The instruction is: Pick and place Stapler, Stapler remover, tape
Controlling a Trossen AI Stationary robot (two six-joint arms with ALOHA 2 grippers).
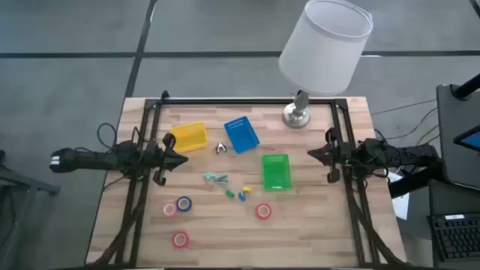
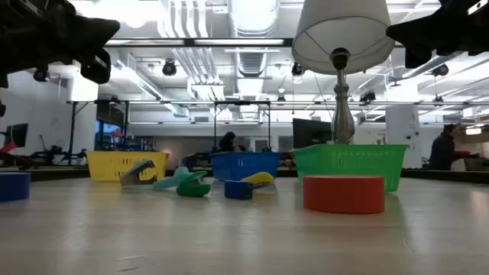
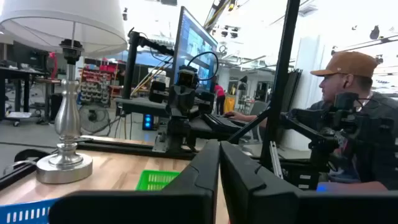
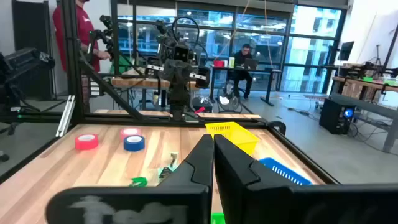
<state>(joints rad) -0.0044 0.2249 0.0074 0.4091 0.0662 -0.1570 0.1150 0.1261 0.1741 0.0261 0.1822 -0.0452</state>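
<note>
Nearest the low camera sits a red tape roll with a pale core [image 2: 344, 193], squat and coin-like on the pale wooden slatted table [image 1: 315, 232]. Like the other rolls – a pink one [image 1: 170, 209] touching a blue one [image 1: 184, 204], and a red one [image 1: 180, 239] toward the front edge – it should be light and stiff, with a smooth rim that could slip; pinching across the outer rim, or one finger through the core, looks the safest hold.

Small staplers and staple removers lie loose mid-table: a teal-green cluster [image 1: 216, 178], a green piece [image 1: 231, 193], a blue-and-yellow piece [image 1: 244, 195], and a metal claw-type remover [image 1: 221, 148] between the yellow mesh basket [image 1: 189, 136] and the blue mesh basket [image 1: 241, 135]. They look hard and light (probably plastic-bodied), best gripped across their narrow sides; the remover's hinge may fold under pressure. A green mesh basket [image 1: 275, 172] stands to the right of them, near a white-shaded lamp on a metal base [image 1: 298, 114].

Both arms wait at the table's sides, well apart from everything: the left gripper [image 1: 180, 159] and the right gripper [image 1: 313, 154], each with fingers pressed together and holding nothing.

No brand, label or writing can be read.
</note>
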